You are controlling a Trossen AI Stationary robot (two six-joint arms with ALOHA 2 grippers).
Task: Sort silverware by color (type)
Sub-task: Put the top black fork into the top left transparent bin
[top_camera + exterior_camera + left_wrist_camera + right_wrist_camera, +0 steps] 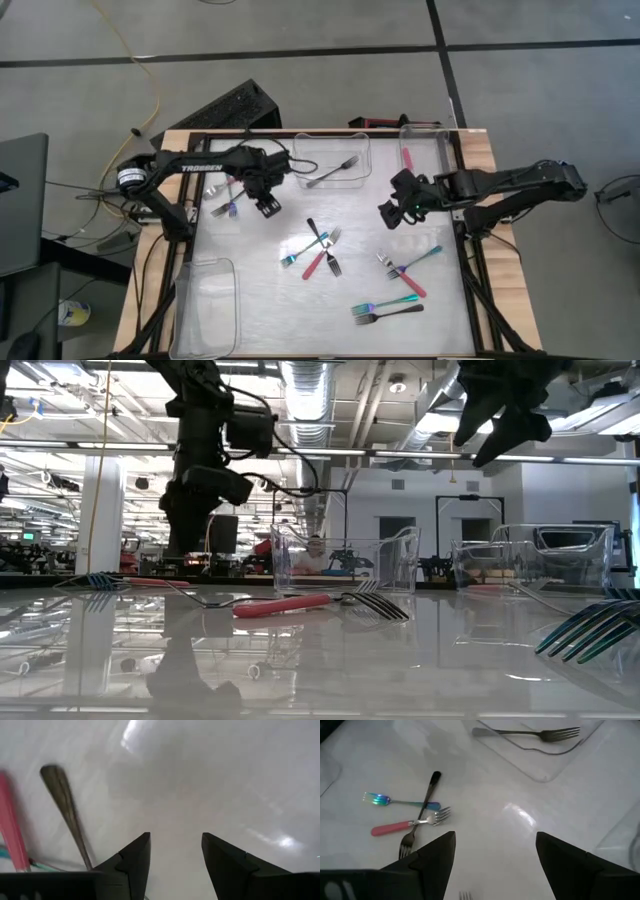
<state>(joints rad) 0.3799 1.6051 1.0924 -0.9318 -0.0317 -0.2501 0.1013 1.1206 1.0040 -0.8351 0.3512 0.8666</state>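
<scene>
White tabletop (270, 300) fills the middle of the high view, with forks scattered over it. Near the centre, a black-handled fork (322, 246), a pink-handled fork (318, 262) and a teal-handled fork (300, 252) lie crossed in one small heap, touching each other. To the right of centre, a second heap holds a teal fork (420, 259) crossing a pink fork (408, 282). Toward the lower right, an iridescent teal fork and a dark metal fork lie side by side. At the left, beside the left arm, another small fork with a bluish handle (228, 208) lies on the table.

A clear bin (335, 160) at the upper centre holds one dark grey fork (333, 172) lying diagonally. Another clear bin (425, 150) at the upper right holds a pink fork (406, 158). A third clear bin (210, 305) sits at the lower left.

The left gripper (267, 205) hangs above the table at left of centre, just right of the bluish fork; in the left wrist view its fingers (132, 865) stand apart with bare table between them, and a dark fork handle and a pink one show off to the side. The right gripper (392, 214) hovers at right of centre, above the second heap in the frame; its fingers (432, 862) are spread wide with nothing between them.
</scene>
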